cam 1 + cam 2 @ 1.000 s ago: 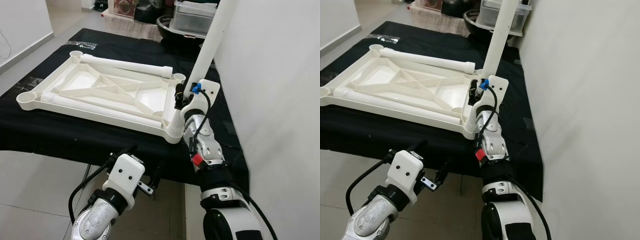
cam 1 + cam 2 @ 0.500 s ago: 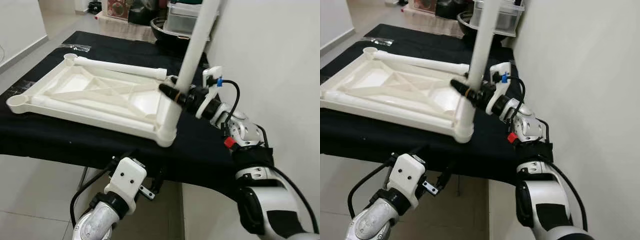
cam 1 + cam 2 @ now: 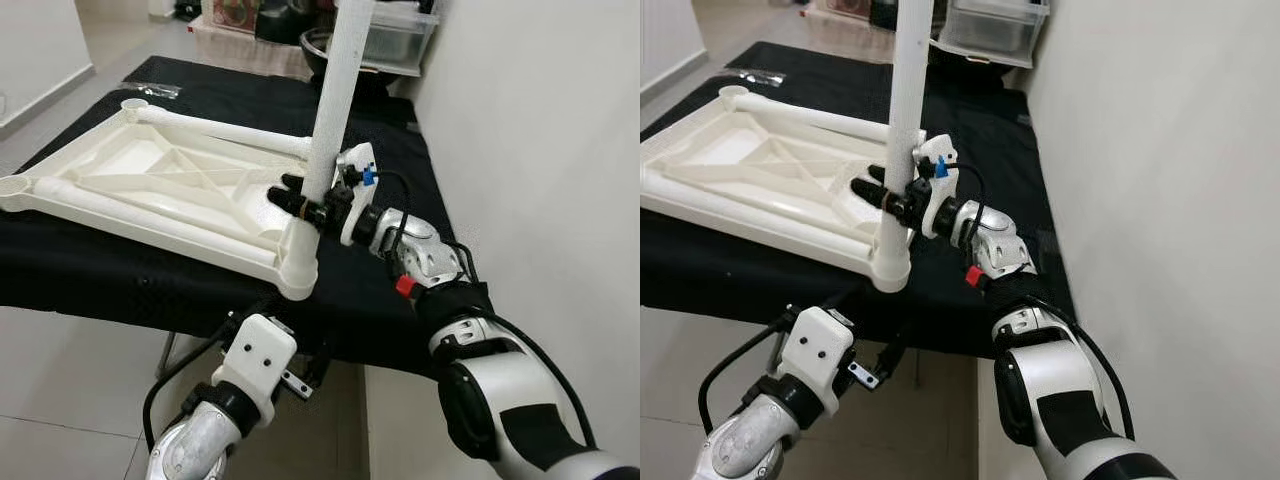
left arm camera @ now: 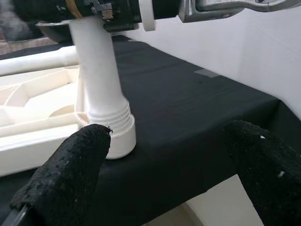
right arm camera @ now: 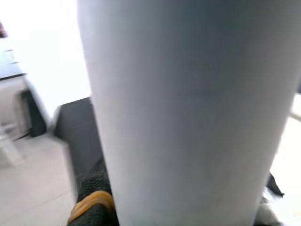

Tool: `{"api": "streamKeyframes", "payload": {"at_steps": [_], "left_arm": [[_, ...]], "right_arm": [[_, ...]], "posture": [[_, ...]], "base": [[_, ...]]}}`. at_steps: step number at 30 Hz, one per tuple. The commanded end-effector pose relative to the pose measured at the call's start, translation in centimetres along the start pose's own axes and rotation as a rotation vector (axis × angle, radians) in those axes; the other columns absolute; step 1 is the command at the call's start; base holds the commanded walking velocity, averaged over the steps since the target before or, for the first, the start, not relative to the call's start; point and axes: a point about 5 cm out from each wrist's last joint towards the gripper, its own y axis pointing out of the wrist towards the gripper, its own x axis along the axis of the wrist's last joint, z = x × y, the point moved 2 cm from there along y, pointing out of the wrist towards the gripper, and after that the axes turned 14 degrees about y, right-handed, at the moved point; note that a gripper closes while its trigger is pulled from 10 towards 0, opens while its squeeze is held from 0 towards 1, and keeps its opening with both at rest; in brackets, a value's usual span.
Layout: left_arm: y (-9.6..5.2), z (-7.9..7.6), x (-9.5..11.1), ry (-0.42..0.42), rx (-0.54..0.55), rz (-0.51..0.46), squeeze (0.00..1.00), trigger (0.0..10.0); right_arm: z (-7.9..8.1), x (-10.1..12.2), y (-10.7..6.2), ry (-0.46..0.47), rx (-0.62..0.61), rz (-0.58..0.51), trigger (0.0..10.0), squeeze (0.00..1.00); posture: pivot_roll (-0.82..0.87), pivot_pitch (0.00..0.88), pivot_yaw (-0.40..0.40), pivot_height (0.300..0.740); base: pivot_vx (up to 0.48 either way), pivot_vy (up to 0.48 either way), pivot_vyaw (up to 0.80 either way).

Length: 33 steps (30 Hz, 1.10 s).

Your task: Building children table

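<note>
Upside-down white tabletop [image 3: 170, 185] on the black-draped desk [image 3: 400, 170], two loose legs (lying flat) across it. Upright leg [image 3: 335, 95] standing in the near right corner socket [image 3: 298, 262], right tool [image 3: 305, 203] clamped on it. Left tool [image 4: 169, 165] spread apart, low at the desk's near edge.

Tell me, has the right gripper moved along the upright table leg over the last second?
Cannot tell: the right gripper clamps the upright leg just above the corner socket, while the camera shifted.
</note>
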Motion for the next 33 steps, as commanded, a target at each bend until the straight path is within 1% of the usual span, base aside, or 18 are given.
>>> {"api": "streamKeyframes", "payload": {"at_steps": [1, 2, 4, 5, 6, 7, 8, 10, 15, 16, 17, 20, 23, 24, 26, 28, 31, 33], "left_arm": [[-0.1, -0.1, -0.3, 0.004, -0.002, 0.013, 0.0, 10.0], [-0.1, -0.1, -0.3, 0.004, -0.002, 0.013, 0.0, 10.0], [-0.1, -0.1, -0.3, 0.003, -0.002, 0.013, 0.0, 10.0], [-0.1, -0.1, -0.3, 0.003, -0.002, 0.013, 0.0, 10.0], [0.0, -0.1, -0.3, 0.004, -0.003, 0.013, 0.0, 10.0], [0.0, -0.1, -0.3, 0.007, -0.003, 0.013, 0.0, 10.0], [0.0, -0.1, -0.3, 0.007, -0.003, 0.013, 0.0, 10.0], [0.0, -0.1, -0.3, 0.011, -0.004, 0.012, 0.0, 10.0], [0.0, -0.1, -0.3, 0.014, -0.004, 0.011, 0.0, 10.0], [0.0, 0.0, -0.3, 0.016, -0.005, 0.012, 0.0, 10.0], [0.0, 0.0, -0.3, 0.016, -0.003, 0.012, 0.0, 10.0], [0.0, 0.1, -0.4, 0.018, 0.0, 0.014, 0.0, 10.0], [0.0, 0.1, -0.4, 0.018, 0.001, 0.015, 0.0, 10.0], [0.0, 0.1, -0.4, 0.018, 0.0, 0.016, 0.0, 10.0], [0.0, 0.0, -0.4, 0.014, 0.002, 0.016, 0.0, 10.0], [0.1, 0.0, -0.5, 0.011, 0.008, 0.015, 0.0, 10.0], [0.3, 0.1, -0.6, 0.007, 0.021, 0.015, 0.0, 10.0], [0.3, 0.1, -0.6, 0.004, 0.023, 0.015, 0.0, 10.0]], "right_arm": [[-3.9, -0.3, -2.1, 0.043, -0.441, -0.108, 0.0, 0.0], [-3.9, -0.3, -2.1, 0.043, -0.441, -0.108, 0.0, 0.0], [-5.6, -0.7, -3.6, 0.074, -0.681, -0.167, 0.0, 0.0], [-5.6, -0.7, -3.6, 0.074, -0.681, -0.167, 0.0, 0.0], [-5.9, -1.0, -4.1, 0.07, -0.762, -0.179, 0.0, 0.0], [-5.8, -1.5, -4.8, 0.08, -0.873, -0.211, 0.0, 0.0], [-5.8, -1.5, -4.8, 0.08, -0.873, -0.211, 0.0, 0.0], [-5.1, -2.3, -5.7, 0.105, -1.041, -0.272, 0.0, 0.0], [-4.3, -2.7, -5.2, 0.136, -1.073, -0.297, 0.0, 0.0], [-3.6, -2.6, -4.3, 0.163, -1.023, -0.316, 10.0, 0.0], [-2.8, -2.1, -3.2, 0.172, -0.939, -0.349, 10.0, 1.0], [-2.0, -1.3, -2.3, 0.178, -0.837, -0.384, 10.0, 1.0], [-2.1, -0.9, -2.3, 0.149, -0.813, -0.387, 10.0, 1.0], [-2.4, -0.6, -2.6, 0.134, -0.805, -0.385, 10.0, 0.0], [-2.9, 0.1, -3.2, 0.12, -0.735, -0.386, 10.0, 0.0], [-3.3, 0.6, -3.7, 0.08, -0.556, -0.336, 10.0, 0.0], [-3.7, 0.6, -4.9, 0.158, -0.348, -0.271, 10.0, 0.0], [-3.7, 0.6, -5.0, 0.162, -0.318, -0.266, 10.0, 0.0]], "posture": [[0.11, 0.086, -0.156, 0.74], [0.11, 0.086, -0.156, 0.74], [0.11, 0.086, -0.156, 0.74], [0.11, 0.086, -0.156, 0.74], [0.11, 0.087, -0.154, 0.74], [0.11, 0.086, -0.152, 0.74], [0.11, 0.086, -0.152, 0.74], [0.12, 0.084, -0.153, 0.74], [0.12, 0.082, -0.152, 0.74], [0.12, 0.079, -0.152, 0.74], [0.12, 0.08, -0.152, 0.74], [0.12, 0.079, -0.152, 0.74], [0.11, 0.077, -0.153, 0.74], [0.12, 0.076, -0.157, 0.74], [0.12, 0.077, -0.158, 0.74], [0.11, 0.069, -0.16, 0.74], [0.11, 0.066, -0.166, 0.74], [0.11, 0.066, -0.166, 0.74]], "base": [[0.0, 0.0, 0.0], [0.0, 0.0, 0.0], [0.0, 0.0, 0.0], [0.0, 0.0, 0.0], [0.0, 0.0, 0.0], [0.0, 0.0, 0.0], [0.0, 0.0, 0.0], [0.0, 0.0, 0.0], [0.0, 0.0, 0.0], [0.0, 0.0, 0.0], [0.0, 0.0, 0.0], [0.0, 0.0, 0.0], [0.0, 0.0, 0.0], [0.0, 0.0, 0.0], [0.0, 0.0, 0.0], [0.0, 0.0, 0.0], [0.0, 0.0, 0.0], [0.0, 0.0, 0.0]]}}
